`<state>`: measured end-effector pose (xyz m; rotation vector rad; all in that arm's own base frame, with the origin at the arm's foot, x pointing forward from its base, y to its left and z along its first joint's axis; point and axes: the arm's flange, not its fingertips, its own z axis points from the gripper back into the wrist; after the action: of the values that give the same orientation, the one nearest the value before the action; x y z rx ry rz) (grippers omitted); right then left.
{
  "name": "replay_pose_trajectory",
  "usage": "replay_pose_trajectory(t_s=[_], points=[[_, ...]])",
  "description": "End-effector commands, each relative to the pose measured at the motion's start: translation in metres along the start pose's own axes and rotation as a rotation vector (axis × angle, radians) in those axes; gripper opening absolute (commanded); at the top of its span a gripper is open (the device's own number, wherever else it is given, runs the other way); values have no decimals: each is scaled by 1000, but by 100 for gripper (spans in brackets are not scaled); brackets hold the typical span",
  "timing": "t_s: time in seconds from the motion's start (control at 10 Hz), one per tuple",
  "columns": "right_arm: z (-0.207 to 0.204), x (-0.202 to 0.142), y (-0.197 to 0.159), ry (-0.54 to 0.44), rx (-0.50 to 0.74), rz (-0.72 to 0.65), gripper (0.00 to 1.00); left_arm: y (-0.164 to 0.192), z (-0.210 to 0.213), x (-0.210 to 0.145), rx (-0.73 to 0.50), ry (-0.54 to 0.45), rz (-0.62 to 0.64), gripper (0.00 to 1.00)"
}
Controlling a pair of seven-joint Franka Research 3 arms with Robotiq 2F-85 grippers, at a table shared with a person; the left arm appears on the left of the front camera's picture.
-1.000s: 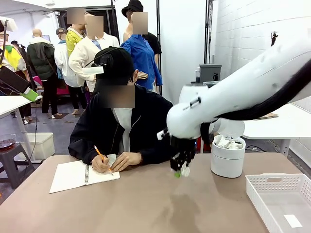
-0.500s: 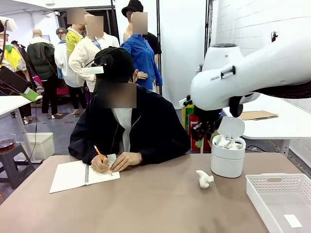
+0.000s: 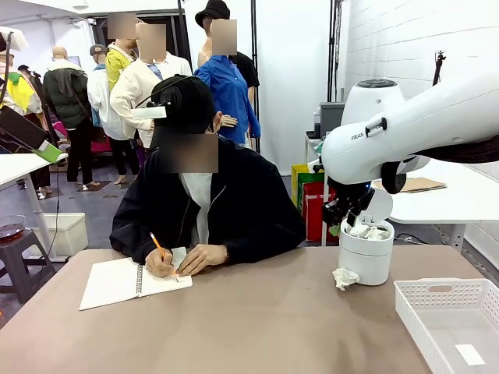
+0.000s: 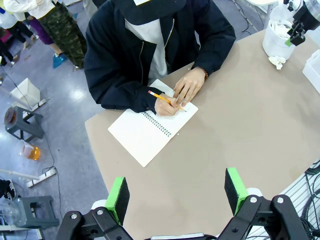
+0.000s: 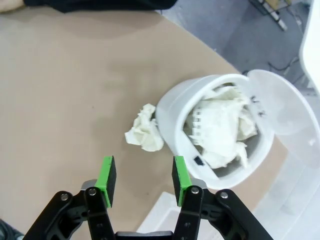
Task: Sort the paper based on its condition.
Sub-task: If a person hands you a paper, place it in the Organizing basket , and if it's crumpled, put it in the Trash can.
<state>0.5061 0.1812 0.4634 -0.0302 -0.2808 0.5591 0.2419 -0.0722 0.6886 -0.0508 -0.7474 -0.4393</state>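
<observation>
Here's the right pincer (image 5: 142, 172) hanging released, nothing between its pads, above the bin (image 3: 365, 261). One paper (image 3: 341, 277) lump sits on the table (image 3: 234, 327), touching the bin's foot at its eight o'clock in the front view. To my eye that's the pickup: drop straight over the lump, pads straddling it along the wall so neither clips the bin. Then lift high and release dead centre, since the bin looks heaped. Well apart, the left pincer (image 4: 176, 190) hovers released.
</observation>
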Motion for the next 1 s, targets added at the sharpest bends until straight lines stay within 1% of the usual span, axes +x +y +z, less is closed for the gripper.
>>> replay_pose_trajectory(t_s=[0.0,0.1,0.2,0.3,0.4,0.5,0.6,0.7,0.8,0.9], points=[[-5,-4,16,-8,52,20,58,1,0,0,10,2,1,100],[-9,-8,25,7,51,3,58,1,0,0,10,2,1,100],[-20,-14,37,26,37,-73,58,1,0,0,10,2,1,100],[-34,-18,51,-20,5,-193,58,1,0,0,10,2,1,100],[-46,-22,66,-71,-71,-315,58,1,0,0,10,2,1,100],[-55,-26,76,-77,-144,-389,58,1,0,0,10,2,1,100],[-62,-30,80,-122,-230,-454,58,1,0,0,10,2,1,100],[-66,-33,75,-110,-281,-454,58,1,0,0,10,2,1,100],[-71,-37,70,-77,-250,-439,58,1,0,0,10,2,1,100],[-75,-40,61,-70,-276,-449,58,1,0,0,10,2,1,100]])
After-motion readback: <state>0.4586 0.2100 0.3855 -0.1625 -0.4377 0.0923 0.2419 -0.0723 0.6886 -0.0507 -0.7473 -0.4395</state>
